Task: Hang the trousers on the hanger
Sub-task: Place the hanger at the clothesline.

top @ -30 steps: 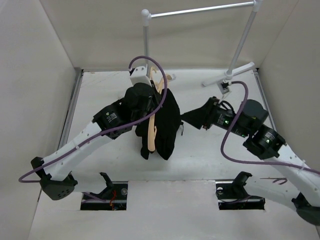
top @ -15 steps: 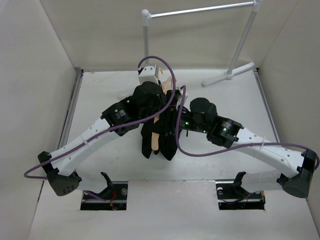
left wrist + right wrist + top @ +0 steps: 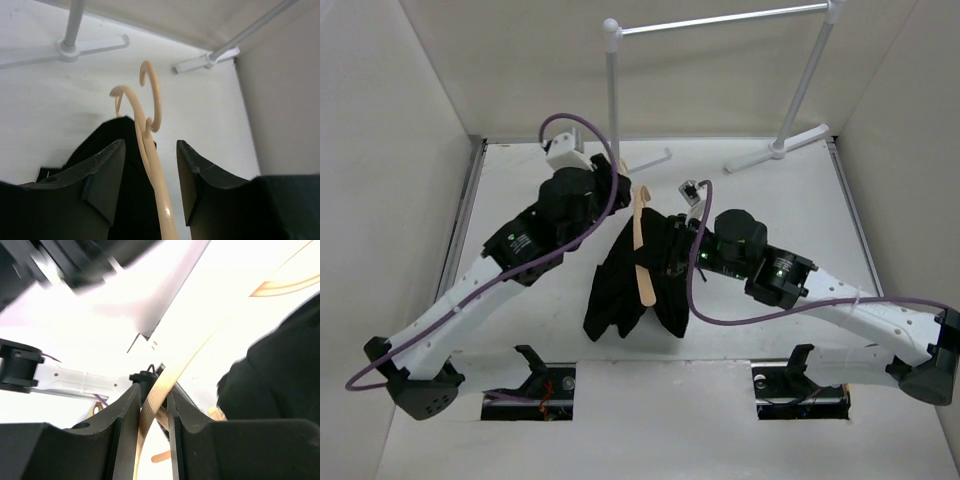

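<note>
The tan wooden hanger [image 3: 642, 245] is held tilted above the table's middle with the black trousers [image 3: 620, 290] draped over it. My right gripper [image 3: 672, 250] is shut on one curved arm of the hanger [image 3: 200, 347], and the trousers [image 3: 280, 375] bulk at its right. My left gripper [image 3: 618, 182] is open just behind the hanger's hook end. In the left wrist view the hanger [image 3: 150, 130] passes between the open fingers [image 3: 107, 165] without touching them, its hook pointing away, the trousers [image 3: 107, 140] beneath. The left gripper [image 3: 150, 145] holds nothing.
The white-and-silver pole rack [image 3: 613, 90] stands at the back, its feet [image 3: 775, 150] on the table's far edge; the feet also show in the left wrist view [image 3: 67, 47]. Walls enclose the table on left, right and back. Purple cables loop over both arms.
My left gripper has let go of the hanger and drawn back to the left. My right gripper has come in and closed on the hanger. The hanger and trousers now sit lower and nearer.
</note>
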Controlling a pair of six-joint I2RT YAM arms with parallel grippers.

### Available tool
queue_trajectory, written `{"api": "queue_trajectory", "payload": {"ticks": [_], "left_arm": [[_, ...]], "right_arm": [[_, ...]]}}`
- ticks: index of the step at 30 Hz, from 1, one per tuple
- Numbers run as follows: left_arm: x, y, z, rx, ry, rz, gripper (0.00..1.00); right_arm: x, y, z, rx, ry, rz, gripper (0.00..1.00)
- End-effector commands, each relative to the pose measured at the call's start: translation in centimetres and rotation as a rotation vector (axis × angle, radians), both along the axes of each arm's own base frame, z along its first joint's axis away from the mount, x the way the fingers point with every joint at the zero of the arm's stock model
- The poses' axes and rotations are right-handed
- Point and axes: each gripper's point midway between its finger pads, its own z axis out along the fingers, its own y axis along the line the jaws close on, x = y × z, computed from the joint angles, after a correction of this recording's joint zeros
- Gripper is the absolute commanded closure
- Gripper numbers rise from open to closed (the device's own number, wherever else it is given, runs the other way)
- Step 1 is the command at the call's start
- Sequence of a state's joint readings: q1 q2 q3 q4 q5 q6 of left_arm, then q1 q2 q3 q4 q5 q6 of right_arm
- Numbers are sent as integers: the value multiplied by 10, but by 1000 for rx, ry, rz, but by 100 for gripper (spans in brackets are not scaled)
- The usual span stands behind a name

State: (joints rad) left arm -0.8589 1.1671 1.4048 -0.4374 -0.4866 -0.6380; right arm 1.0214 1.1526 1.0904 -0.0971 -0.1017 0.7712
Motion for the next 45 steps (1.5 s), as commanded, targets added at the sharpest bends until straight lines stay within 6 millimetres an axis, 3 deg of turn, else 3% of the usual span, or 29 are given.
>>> {"api": "queue_trajectory", "payload": {"ticks": [1, 7, 14, 18, 20, 23, 25, 31, 35, 39, 45], "left_arm": [[-4, 20, 39, -174, -76, 33, 55], [-14, 59, 60, -236, -124, 87, 51], [-20, 88, 46, -255, -96, 150, 51], [-19, 87, 37, -274, -62, 131, 50], [-18, 71, 27, -309, -9, 83, 49], [-17, 28, 1, -444, 113, -15, 47], [-13, 11, -10, -521, 133, -39, 45], [10, -17, -12, -626, 99, -50, 39], [15, -48, -39, -564, 190, -79, 38], [12, -69, -73, -481, 299, -89, 46], [26, -66, -76, -468, 282, -35, 74]], "right_arm": [[3, -11, 61, 170, -110, -28, 93], [25, -39, 91, 198, -199, -100, 94], [49, -66, 147, 306, -301, -155, 97], [54, -73, 162, 349, -310, -143, 97], [56, -70, 151, 335, -290, -138, 97], [58, -69, 118, 293, -239, -147, 97], [57, -69, 98, 287, -203, -153, 97], [43, -78, 68, 306, -147, -156, 97], [36, -86, 54, 306, -130, -169, 97], [31, -95, 43, 305, -123, -189, 97], [22, -102, 18, 281, -84, -189, 96]]}}
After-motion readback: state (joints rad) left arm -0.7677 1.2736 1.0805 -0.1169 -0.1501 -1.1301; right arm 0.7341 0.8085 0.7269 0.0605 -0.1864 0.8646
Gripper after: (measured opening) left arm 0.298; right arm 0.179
